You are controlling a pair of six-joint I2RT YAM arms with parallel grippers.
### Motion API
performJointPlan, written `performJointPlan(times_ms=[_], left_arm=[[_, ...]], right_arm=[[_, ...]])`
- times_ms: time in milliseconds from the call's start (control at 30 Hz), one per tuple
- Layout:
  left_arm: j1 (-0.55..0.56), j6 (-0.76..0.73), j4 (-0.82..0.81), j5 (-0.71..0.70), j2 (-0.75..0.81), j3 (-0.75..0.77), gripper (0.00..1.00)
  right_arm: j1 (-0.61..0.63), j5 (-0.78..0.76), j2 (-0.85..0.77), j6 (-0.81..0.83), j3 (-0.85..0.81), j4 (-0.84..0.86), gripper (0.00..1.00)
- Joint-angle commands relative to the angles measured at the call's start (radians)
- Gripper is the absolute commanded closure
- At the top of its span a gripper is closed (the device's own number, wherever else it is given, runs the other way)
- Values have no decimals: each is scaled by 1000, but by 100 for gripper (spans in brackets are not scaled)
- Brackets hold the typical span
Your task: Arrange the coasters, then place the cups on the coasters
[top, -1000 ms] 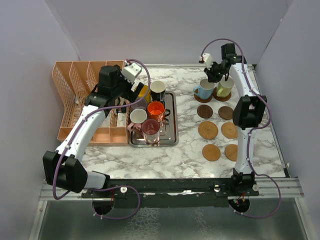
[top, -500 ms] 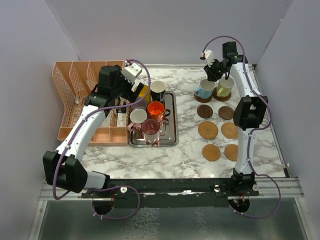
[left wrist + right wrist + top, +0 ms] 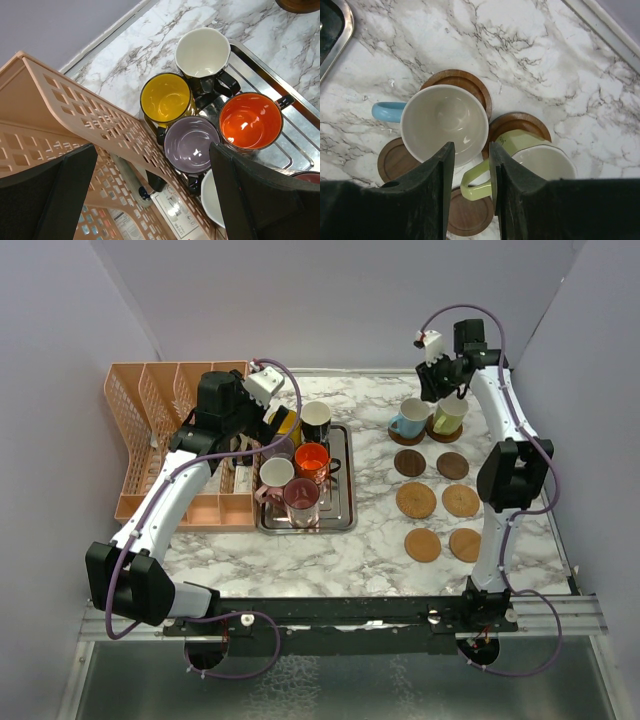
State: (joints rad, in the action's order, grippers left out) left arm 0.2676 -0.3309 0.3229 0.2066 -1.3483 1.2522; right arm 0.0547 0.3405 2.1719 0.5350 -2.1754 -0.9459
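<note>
The light blue cup (image 3: 444, 124) and the pale green cup (image 3: 540, 160) each stand upright on a dark wooden coaster (image 3: 465, 80) at the far right of the marble tabletop (image 3: 370, 540). Both cups are glazed white inside. 6 empty coasters (image 3: 415, 500) lie in 2 columns nearer the arm bases: 2 dark brown, 4 tan, all thin round discs.

The right arm reaches far forward with its wrist pitched down. The right gripper (image 3: 471, 146) hangs above the gap between the 2 cups; its black fingers stand slightly parted and hold nothing.

The left arm bends over the steel tray (image 3: 343, 480). The left gripper (image 3: 152, 150) is spread wide and empty above the yellow cup (image 3: 165, 97), purple cup (image 3: 192, 144), orange cup (image 3: 250, 121) and black cup (image 3: 202, 52). A pink-white cup (image 3: 276, 473) and a maroon cup (image 3: 301, 494) occupy the tray's near end. A peach lattice plastic rack (image 3: 150, 400) borders the tray's left side.
</note>
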Motion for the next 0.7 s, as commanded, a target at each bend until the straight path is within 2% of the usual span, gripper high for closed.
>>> performJointPlan(times_ms=[0, 200, 667], left_arm=[[-7, 3, -11, 37, 7, -13, 1], [-7, 3, -10, 40, 9, -15, 1], [-7, 3, -12, 40, 7, -15, 1]], right_arm=[[-6, -70, -53, -141, 48, 20, 65], [-4, -125, -57, -203, 92, 39, 66], [4, -169, -27, -229, 107, 61, 67]])
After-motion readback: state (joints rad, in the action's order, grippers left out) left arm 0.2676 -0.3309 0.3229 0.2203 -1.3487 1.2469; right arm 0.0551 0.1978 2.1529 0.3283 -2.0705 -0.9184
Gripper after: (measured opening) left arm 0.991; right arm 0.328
